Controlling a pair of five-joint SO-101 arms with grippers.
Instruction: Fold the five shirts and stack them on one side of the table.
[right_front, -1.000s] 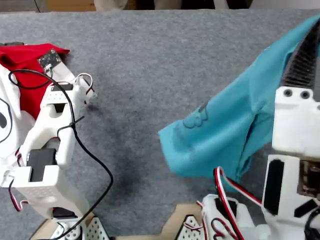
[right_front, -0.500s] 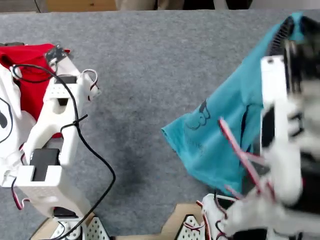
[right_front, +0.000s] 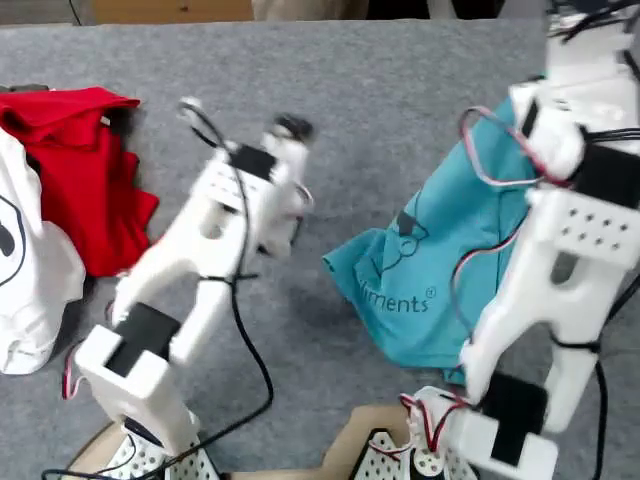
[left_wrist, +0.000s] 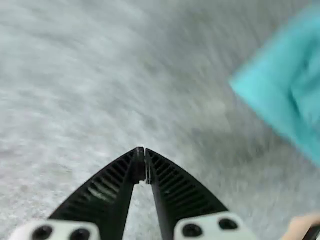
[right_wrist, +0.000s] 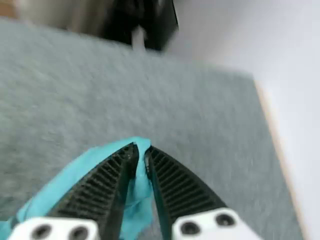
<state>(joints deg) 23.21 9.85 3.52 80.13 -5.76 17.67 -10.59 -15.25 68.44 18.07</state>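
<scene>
A teal shirt (right_front: 420, 280) hangs from my raised right arm (right_front: 575, 200) at the table's right side, and its lower part, with dark print, rests on the grey cloth. My right gripper (right_wrist: 140, 151) is shut on a pinch of this teal shirt (right_wrist: 95, 192). My left arm (right_front: 215, 215) stretches over the middle of the table. The left gripper (left_wrist: 140, 165) is shut with nothing in it and hovers above bare cloth, a short way from the teal shirt's edge (left_wrist: 285, 95). A red shirt (right_front: 85, 170) lies crumpled at the left.
A white shirt (right_front: 30, 270) with a dark print lies at the left edge, beside the red one. The grey table cloth (right_front: 350, 80) stretches bare along the far side. Both arm bases stand at the near edge.
My left arm has swung right, from over the red shirt to the table's middle. My right arm has come down and shifted left with the teal shirt.
</scene>
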